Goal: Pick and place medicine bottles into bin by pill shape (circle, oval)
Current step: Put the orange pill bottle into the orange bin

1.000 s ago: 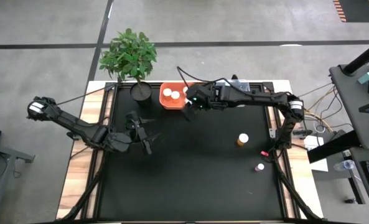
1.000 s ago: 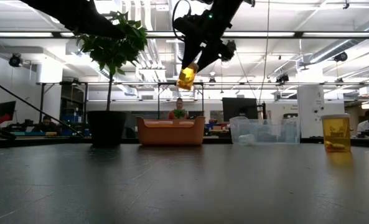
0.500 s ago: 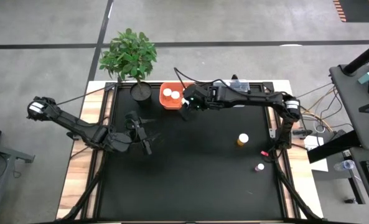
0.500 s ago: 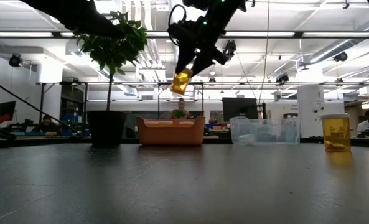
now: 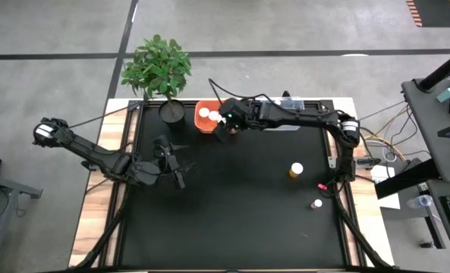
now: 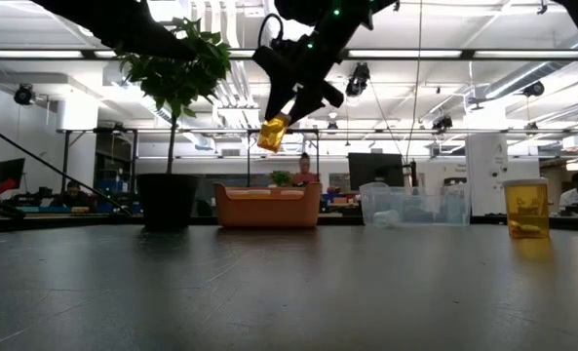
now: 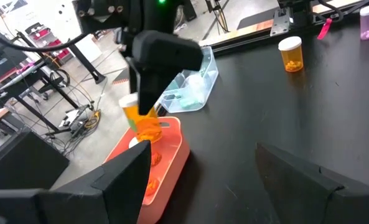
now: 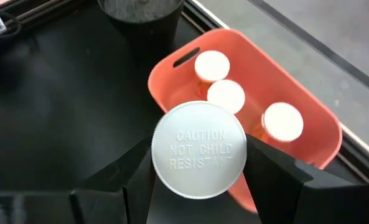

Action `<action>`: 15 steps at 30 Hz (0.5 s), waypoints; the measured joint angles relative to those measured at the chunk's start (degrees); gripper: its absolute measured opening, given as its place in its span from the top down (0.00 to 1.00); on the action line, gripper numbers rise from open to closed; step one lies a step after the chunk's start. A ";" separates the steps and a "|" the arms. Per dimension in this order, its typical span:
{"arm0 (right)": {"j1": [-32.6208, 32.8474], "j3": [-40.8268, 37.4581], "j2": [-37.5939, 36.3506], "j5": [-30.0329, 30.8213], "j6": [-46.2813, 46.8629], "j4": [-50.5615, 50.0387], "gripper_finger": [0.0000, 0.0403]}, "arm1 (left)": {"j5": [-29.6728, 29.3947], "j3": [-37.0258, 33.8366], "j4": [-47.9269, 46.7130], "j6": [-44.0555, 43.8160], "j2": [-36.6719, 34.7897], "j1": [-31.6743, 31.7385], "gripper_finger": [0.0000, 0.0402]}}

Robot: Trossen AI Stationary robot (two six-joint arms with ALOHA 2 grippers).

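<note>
My right gripper (image 5: 225, 127) is shut on an amber medicine bottle with a white cap (image 8: 200, 149). It holds the bottle in the air by the near rim of the orange bin (image 5: 209, 121); the low view shows the bottle (image 6: 272, 134) high above the table. The bin holds three white-capped bottles (image 8: 226, 94). Another amber bottle (image 5: 295, 170) and a tiny white-capped pink one (image 5: 316, 203) stand on the mat at the right. My left gripper (image 5: 171, 161) is open and empty over the mat's left part. My right gripper pinches the bottle between its two fingers (image 8: 137, 177), one on each side just under the white cap's rim (image 8: 159, 158). The fingers slant down from above and from the table's right. The bottle hangs tilted below them, its amber body (image 6: 272, 136) lifted clear.
A potted green plant (image 5: 158, 67) stands at the far left, its dark pot (image 5: 172, 111) beside the orange bin. A clear bin (image 5: 293, 106) sits to the right of the orange one. The middle and near parts of the black mat (image 5: 232, 220) are bare.
My right gripper has carried the amber bottle toward the table's left edge, from right of the orange bin to beside its near rim. It has stayed shut on the bottle, which stays lifted and tilted.
</note>
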 joint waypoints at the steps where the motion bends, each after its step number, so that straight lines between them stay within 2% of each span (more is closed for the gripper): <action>1: -0.22 0.87 0.54 0.02 -0.76 -0.05 0.49 | -0.01 0.01 0.07 0.00 -0.01 0.00 0.33; 6: -1.34 5.76 3.88 -0.03 -3.91 -2.12 0.49 | 0.00 0.01 0.03 0.00 -0.01 0.00 0.33; 15: -3.84 19.73 10.41 0.04 -9.22 -17.97 0.49 | 0.00 0.00 0.02 -0.01 0.01 0.00 0.33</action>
